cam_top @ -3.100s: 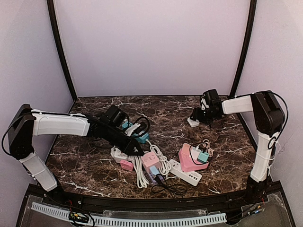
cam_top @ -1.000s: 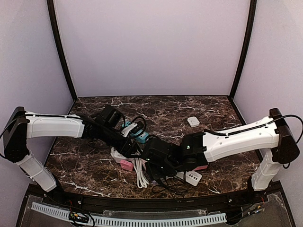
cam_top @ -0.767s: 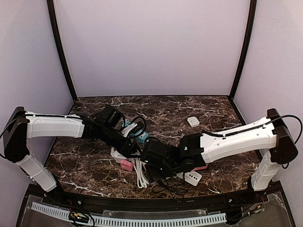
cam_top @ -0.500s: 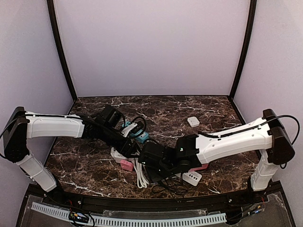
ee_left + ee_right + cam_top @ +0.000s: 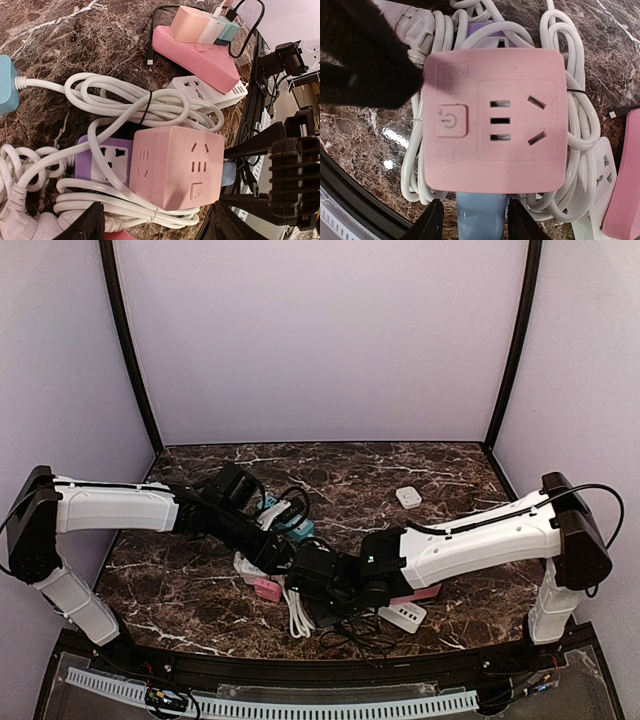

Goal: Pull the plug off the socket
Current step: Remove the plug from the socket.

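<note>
A pink cube socket [image 5: 492,120] lies on coiled white cords, with a light blue plug [image 5: 482,220] in its near side. My right gripper [image 5: 476,222] is open. Its fingers [image 5: 432,222] stand on either side of the blue plug, close to it, with a small gap on the left. My left gripper [image 5: 156,225] is open, just short of the cube [image 5: 175,165], with the blue plug [image 5: 227,174] at the cube's right. One left finger shows black against the cube's corner in the right wrist view. In the top view the right gripper [image 5: 320,590] hides the cube.
A purple strip [image 5: 102,160] lies under the cube among white cords [image 5: 125,100]. A pink triangular socket [image 5: 200,55] with adapters and a white strip [image 5: 210,92] lie to the right. A teal socket [image 5: 290,525] lies behind, and a white adapter [image 5: 408,497] at the back right.
My right arm has swung from the back right down to the pink cube, then crept left until its fingers flank the blue plug. The left arm has barely moved.
</note>
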